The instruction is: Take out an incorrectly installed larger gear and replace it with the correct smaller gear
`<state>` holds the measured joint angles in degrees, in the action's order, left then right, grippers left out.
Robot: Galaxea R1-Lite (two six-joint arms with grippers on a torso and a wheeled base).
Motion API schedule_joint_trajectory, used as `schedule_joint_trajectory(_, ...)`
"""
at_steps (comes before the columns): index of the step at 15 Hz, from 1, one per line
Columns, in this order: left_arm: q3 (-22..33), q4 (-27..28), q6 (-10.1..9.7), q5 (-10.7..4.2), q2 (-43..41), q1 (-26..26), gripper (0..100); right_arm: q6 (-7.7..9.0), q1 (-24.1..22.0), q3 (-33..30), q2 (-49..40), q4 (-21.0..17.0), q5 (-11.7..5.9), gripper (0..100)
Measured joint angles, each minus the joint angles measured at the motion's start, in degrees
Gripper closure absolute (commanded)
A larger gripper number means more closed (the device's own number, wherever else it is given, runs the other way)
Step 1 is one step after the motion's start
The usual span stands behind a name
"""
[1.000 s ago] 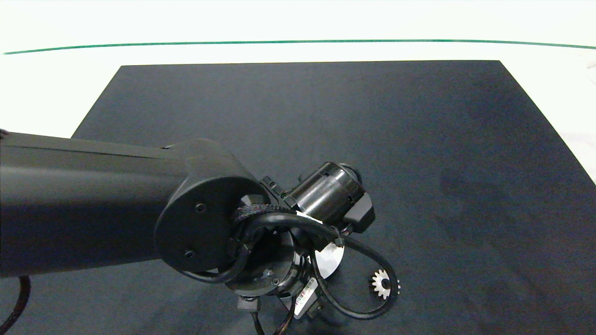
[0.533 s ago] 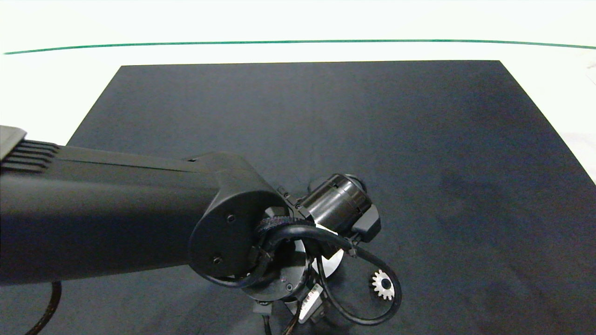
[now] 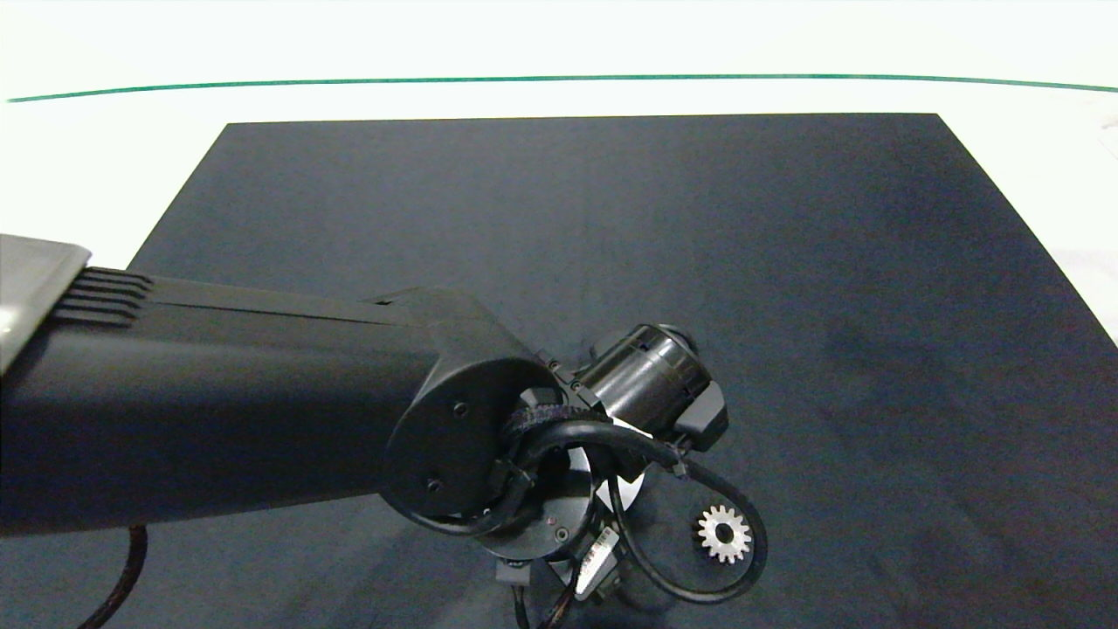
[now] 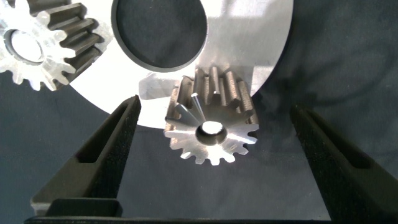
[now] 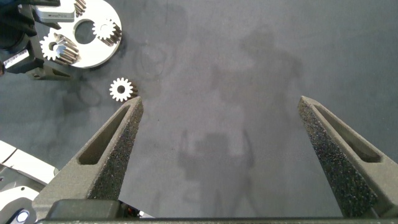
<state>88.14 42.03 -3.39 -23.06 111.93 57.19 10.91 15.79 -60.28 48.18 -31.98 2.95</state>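
Note:
My left gripper [image 4: 216, 111] is open just above the silver disc plate [image 4: 261, 37]. Its fingers straddle the larger gear [image 4: 211, 124] without touching it. That gear has long flaring teeth and sits on a pin at the plate's edge. Another gear [image 4: 37, 43] with blunt teeth is mounted further along the plate. A smaller gear [image 3: 723, 534] lies loose on the mat right of the plate, also visible in the right wrist view [image 5: 121, 89]. In the head view the left wrist [image 3: 646, 384] hides most of the plate [image 3: 627, 494]. My right gripper [image 5: 219, 102] is open over bare mat.
A dark mat [image 3: 786, 262] covers the white table [image 3: 105, 157], with a green line [image 3: 559, 78] far behind. The left arm's black cable [image 3: 699, 594] loops around the loose gear. The right wrist view shows the plate [image 5: 87, 53] with three gears on it.
The left arm has slid to the right and a little toward the near edge. Its cable loop shifted, uncovering the loose gear, which has stayed in place.

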Motion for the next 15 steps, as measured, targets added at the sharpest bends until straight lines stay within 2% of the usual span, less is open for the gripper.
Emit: schedule_joint_trajectory(15, -0.02, -0.63, 0.01, -0.06, 0.69, 0.39, 35, 0.00, 0.00, 0.00, 0.00, 0.00, 0.00, 0)
